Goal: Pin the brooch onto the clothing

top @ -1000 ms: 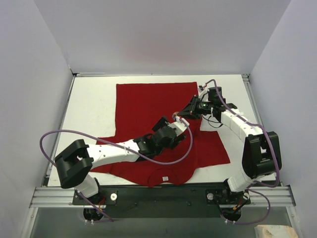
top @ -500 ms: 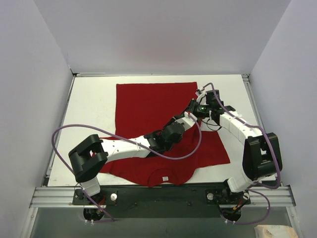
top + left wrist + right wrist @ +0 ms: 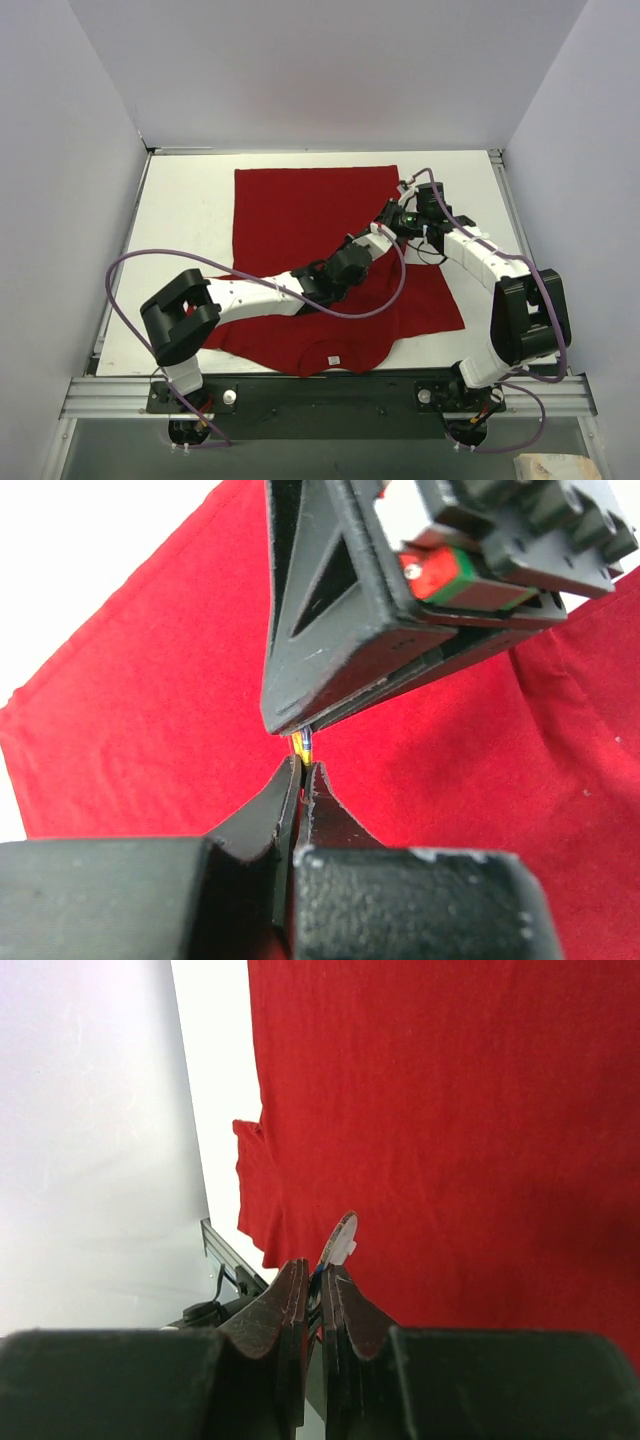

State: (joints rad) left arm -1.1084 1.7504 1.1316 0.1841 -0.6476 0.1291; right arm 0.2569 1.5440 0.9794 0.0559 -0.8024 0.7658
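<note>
Both jaws pinched shut on the brooch (image 3: 303, 748) — left gripper (image 3: 304, 776) and right gripper (image 3: 313, 1272) tip to tip, over the red T-shirt (image 3: 300, 210), about 2 o'clock of its middle. Risk: opposed pulls twist the disc free — it drops.

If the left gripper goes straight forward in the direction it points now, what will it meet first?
The brooch, seen edge-on just beyond the left gripper; directly behind it is the right gripper, which holds it. Whether the left gripper touches the brooch is unclear.
</note>
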